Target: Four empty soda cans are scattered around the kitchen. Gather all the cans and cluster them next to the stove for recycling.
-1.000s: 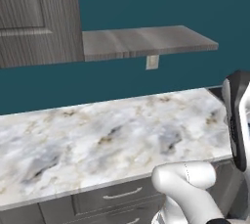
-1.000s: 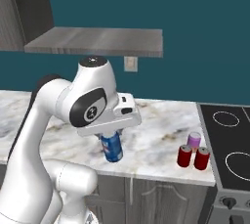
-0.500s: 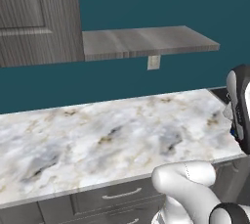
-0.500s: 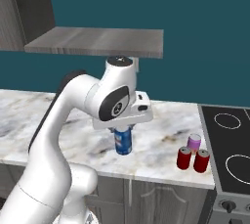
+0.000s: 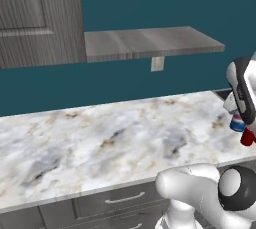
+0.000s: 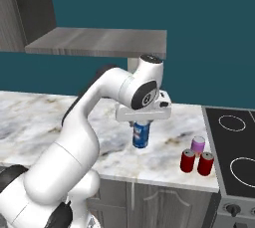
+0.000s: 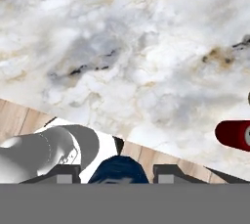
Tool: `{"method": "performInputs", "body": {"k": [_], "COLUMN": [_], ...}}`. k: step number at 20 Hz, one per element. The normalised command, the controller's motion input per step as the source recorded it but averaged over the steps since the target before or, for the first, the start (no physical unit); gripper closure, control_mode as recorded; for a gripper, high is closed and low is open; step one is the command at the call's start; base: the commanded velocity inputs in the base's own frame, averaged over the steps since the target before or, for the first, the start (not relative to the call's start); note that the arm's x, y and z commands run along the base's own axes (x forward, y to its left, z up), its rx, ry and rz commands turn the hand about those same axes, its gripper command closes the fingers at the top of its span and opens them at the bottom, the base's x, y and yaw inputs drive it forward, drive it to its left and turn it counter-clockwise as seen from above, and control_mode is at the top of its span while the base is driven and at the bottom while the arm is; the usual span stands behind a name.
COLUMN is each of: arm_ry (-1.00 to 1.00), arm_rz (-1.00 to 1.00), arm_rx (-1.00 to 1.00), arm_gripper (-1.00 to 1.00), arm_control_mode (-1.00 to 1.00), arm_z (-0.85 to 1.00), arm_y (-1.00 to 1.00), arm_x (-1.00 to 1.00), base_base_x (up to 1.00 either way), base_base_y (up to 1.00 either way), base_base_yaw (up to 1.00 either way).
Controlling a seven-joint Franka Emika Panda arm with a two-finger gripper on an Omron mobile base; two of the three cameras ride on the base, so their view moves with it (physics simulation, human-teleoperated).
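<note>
1. Here the end effector [image 6: 141,131] hangs over the marble table [image 6: 45,117], its fingers pointing down and closed partway around a blue soda can [image 6: 141,134], which it holds upright above the surface.
2. In the hand view the blue can's top [image 7: 118,170] sits between the two dark finger tips [image 7: 66,173], so the grip is on the can itself.
3. In the left base view the same blue can [image 5: 237,121] shows at the right edge, beside the arm's dark-and-white wrist.
4. Three more cans stand clustered near the table's front right corner, just beside the stove [image 6: 234,147].
5. Two of them are red: one red can [image 6: 188,161] on the left and a second red can [image 6: 205,164] close to its right, nearly touching.
6. The purple can [image 6: 197,145] with a silver top stands just behind the red pair.
7. The held blue can is to the left of that cluster, apart from it.
8. In the hand view one red can [image 7: 233,135] lies at the right edge.
9. The stove has a black top with white burner rings, and a knob on its front panel.
10. A grey shelf [image 6: 99,43] juts from the teal wall above the table, with a small wall outlet [image 5: 157,64] below it.
11. A grey wood-grain cabinet [image 5: 37,18] hangs at upper left in the left base view.
12. Grey drawers [image 5: 115,200] with handles sit below the table edge.
</note>
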Motion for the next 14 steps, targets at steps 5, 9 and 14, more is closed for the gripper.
{"method": "performInputs", "body": {"k": [5, 9, 14], "arm_ry": [0.0, 0.02, 0.03], "arm_rz": [-0.07, -0.18, -0.18], "arm_rx": [0.0, 0.0, 0.01], "arm_gripper": [1.0, 1.0, 1.0], "arm_control_mode": [-1.0, -1.0, -1.0], "arm_z": [-0.06, -0.23, -0.26], "arm_y": [-0.05, -0.32, -0.49], "arm_x": [0.19, 0.58, 0.76], "base_base_x": [0.0, 0.0, 0.0], "base_base_y": [0.0, 0.0, 0.0], "base_base_yaw": [0.0, 0.0, 0.0]}}
